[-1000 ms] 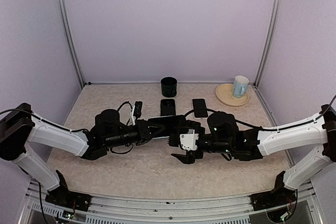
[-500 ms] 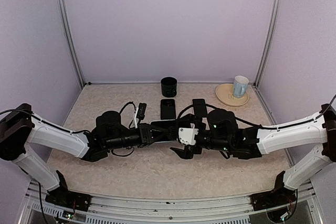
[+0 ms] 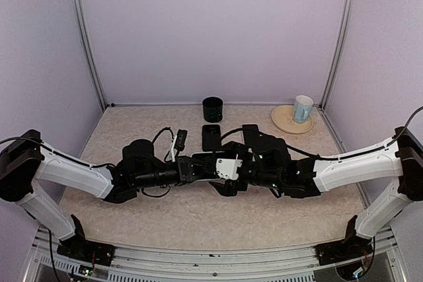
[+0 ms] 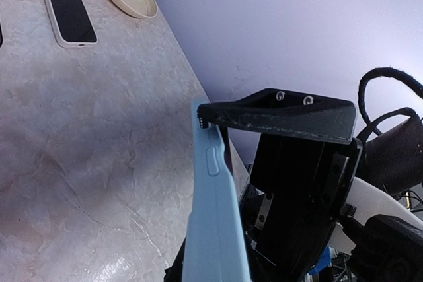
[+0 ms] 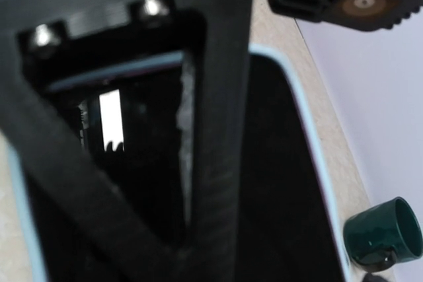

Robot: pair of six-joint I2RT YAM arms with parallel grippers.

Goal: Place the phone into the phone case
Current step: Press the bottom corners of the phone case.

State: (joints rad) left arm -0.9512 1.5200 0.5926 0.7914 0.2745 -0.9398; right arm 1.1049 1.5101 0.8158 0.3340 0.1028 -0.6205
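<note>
Left wrist: left gripper (image 4: pixel 209 123) pinches phone case (image 4: pixel 213 229).

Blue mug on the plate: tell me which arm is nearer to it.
Right. The right arm runs just in front of the mug; the left arm extends from the opposite side, ending mid-table.

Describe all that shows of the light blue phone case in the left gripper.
The light blue phone case looks like matte plastic, with a raised button on its side. The left gripper clamps it, one black finger across its end. From the right wrist, its blue rim frames a dark face; whether it is empty is unclear.
</note>
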